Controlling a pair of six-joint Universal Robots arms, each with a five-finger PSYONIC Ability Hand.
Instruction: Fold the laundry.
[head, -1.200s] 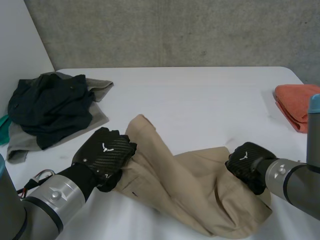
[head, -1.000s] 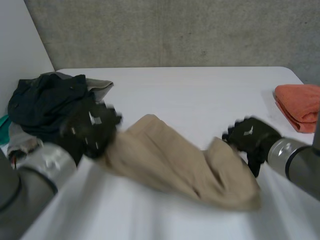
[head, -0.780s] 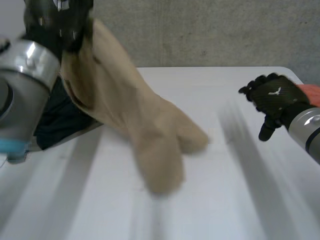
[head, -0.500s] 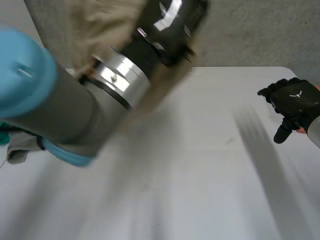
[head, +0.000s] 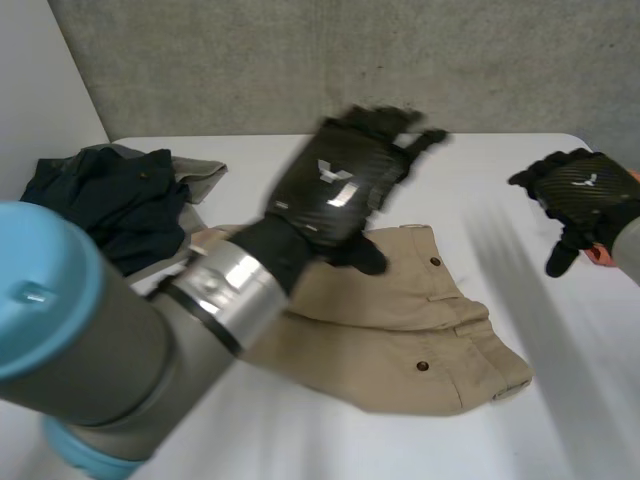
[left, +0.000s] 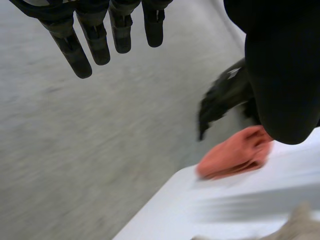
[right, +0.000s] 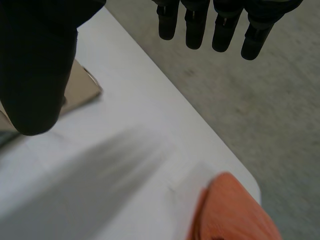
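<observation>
Since half a second earlier, the beige trousers (head: 400, 330) had been brought down from the raised left arm and were seen lying spread on the white counter (head: 330, 440), near its middle, with part of them hidden behind the left forearm. Two dark buttons were seen on the cloth, one near the far edge and one near the near edge. The left hand (head: 340, 190) was held in the air above the trousers. Its fingers (left: 95, 42) were stretched out straight in the left wrist view, apart from the thumb, and nothing was held in them. A white emblem was borne on its back, and no letters could be made out in it. The right hand (head: 585, 200), marked with a similar white emblem, was held raised off to the right, well apart from the trousers. Its fingers (right: 225, 30) were straight and spread, with nothing gripped. An orange towel (right: 232, 210) was seen folded by the counter's far right corner. A heap of dark clothes (head: 110, 205) lay at the far left of the counter.
</observation>
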